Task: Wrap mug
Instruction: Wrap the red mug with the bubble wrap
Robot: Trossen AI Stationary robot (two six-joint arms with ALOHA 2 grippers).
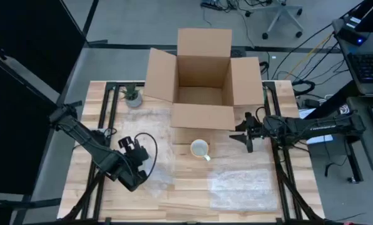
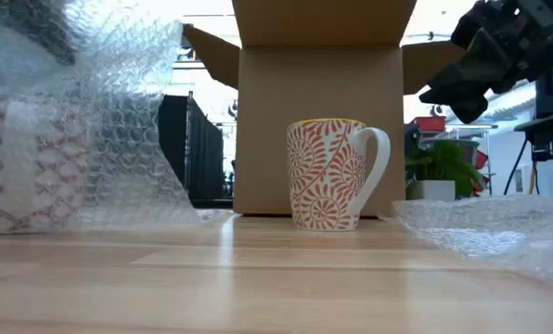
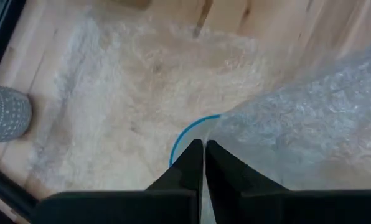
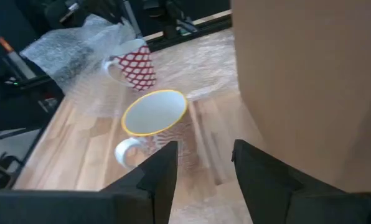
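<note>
The mug (image 1: 199, 149) stands upright mid-table (image 1: 186, 194), just in front of the open box (image 1: 202, 78). The left gripper (image 3: 203, 152), low over the table's left side, has its fingers pinched together on a lifted edge of bubble wrap (image 3: 310, 118). The right gripper (image 4: 201, 163) reaches in level from the right edge, fingers apart, pointing at the mug.

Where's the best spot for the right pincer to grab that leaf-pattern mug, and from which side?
Probably the rim, from above. The mug stands upright with its mouth open, so one finger could go inside and one outside. Take the rim opposite the handle. The right pincer, open, hovers beside it by the cardboard box.
</note>
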